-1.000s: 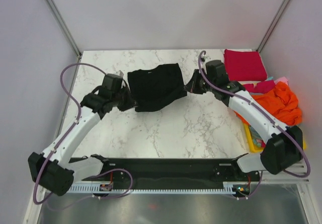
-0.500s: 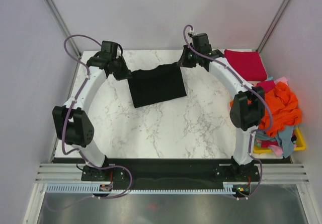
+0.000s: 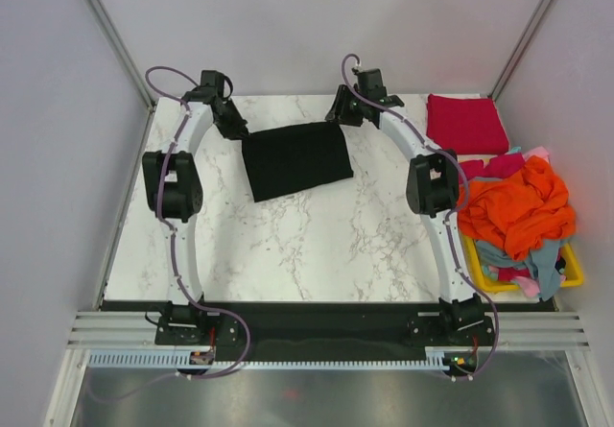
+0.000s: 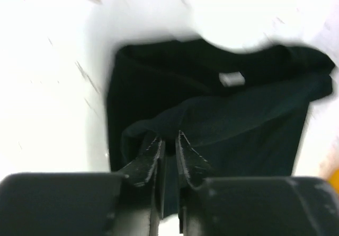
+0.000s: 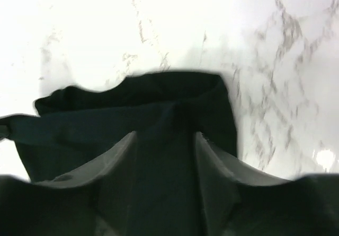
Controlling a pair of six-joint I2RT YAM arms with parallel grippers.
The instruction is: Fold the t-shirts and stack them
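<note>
The black t-shirt (image 3: 295, 161) lies folded into a flat rectangle at the far middle of the marble table (image 3: 317, 245). My left gripper (image 3: 236, 130) sits at its far left corner. In the left wrist view the left gripper (image 4: 168, 139) has its jaws a narrow gap apart, with a raised fold of the black t-shirt (image 4: 238, 114) at the tips. My right gripper (image 3: 338, 117) is at the far right corner. In the right wrist view the right gripper (image 5: 164, 138) stands half open over the black t-shirt (image 5: 132, 119). A folded crimson t-shirt (image 3: 467, 123) lies at the far right.
A yellow basket (image 3: 573, 275) at the table's right edge holds a heap of shirts: orange (image 3: 518, 206) on top, with light blue (image 3: 547, 259) and pink (image 3: 508, 275) ones beneath. Both arms arch along the table's sides. Grey walls close in the back and sides.
Both arms have swung from mid-table to the far edge, drawing the black t-shirt out flat. Both grippers were shut on its corners; now the right has opened halfway and the left slightly.
</note>
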